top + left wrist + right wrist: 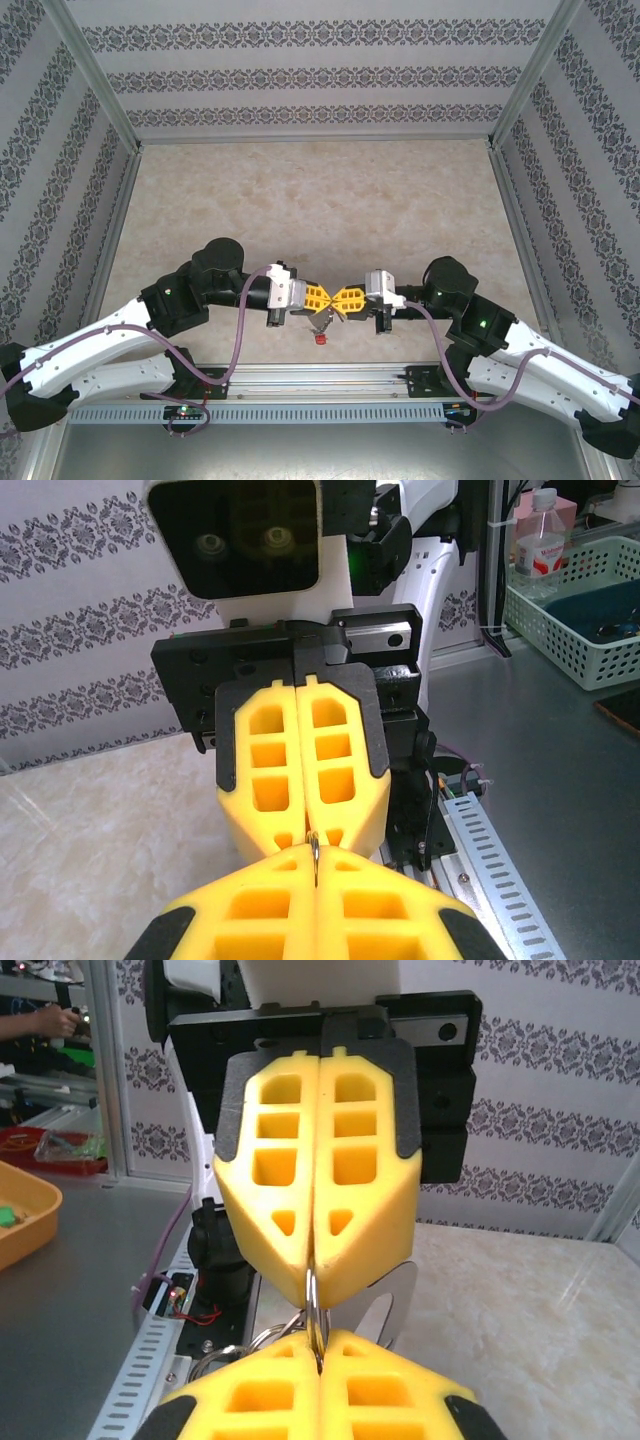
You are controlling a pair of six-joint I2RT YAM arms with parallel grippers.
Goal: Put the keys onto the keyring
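1. Checking the containers first: in the left wrist view a pale lattice basket [560,630] sits at 2 o'clock on a grey surface off the table. It holds an upright clear bottle [543,535] and something dark blue I cannot identify.
2. In the right wrist view an orange tray [30,1210] lies at 9 o'clock with a small green piece [5,1217] inside. Beyond it a red tray [40,1150] holds green bits too small to name.
3. From above, the left tool [328,298] and the right tool [341,298] meet tip to tip at 6 o'clock on the table [320,200], close to its near edge.
4. Both tools are clenched. A thin metal ring [312,1305] runs from the seam of one pair of yellow fingers into the seam of the other, so each tool is grasping it.
5. A flat grey metal piece hangs just behind that ring, the keyring. In the top view a red-headed key [320,339] dangles below the tools; I cannot tell whether it touches the table.
6. For edges, a slotted rail [300,412] runs along the near side at 6 o'clock, just beyond the hanging key. Patterned walls stand at 9, 12 and 3 o'clock.
7. For room to move, the marbled tabletop stretches from the tools toward 12 o'clock, with similar room toward 10 and 2 o'clock.
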